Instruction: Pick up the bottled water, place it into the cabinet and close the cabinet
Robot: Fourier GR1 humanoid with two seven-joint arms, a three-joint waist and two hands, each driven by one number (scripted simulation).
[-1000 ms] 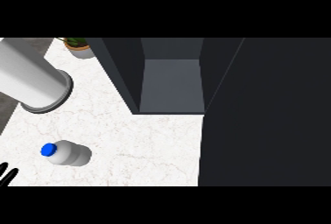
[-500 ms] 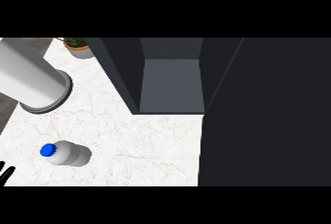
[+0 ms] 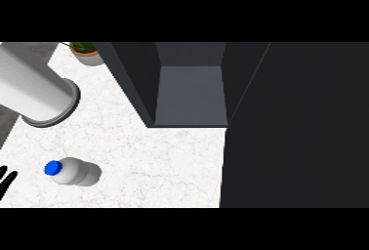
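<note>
Bottled water [image 3: 74, 172] on the white marble tabletop [image 3: 158, 161], in front and to the left of the open cabinet [image 3: 191, 93].

Its blue cap [image 3: 52, 168] points away from the cabinet and its pale body runs back toward the cabinet's dark door [image 3: 296, 127]; I cannot tell whether it stands or lies. The left hand [image 3: 6, 179] shows just beyond the cap at the view's edge, farther from the cabinet, with its fingers straight and spread, apart from the bottle.
</note>
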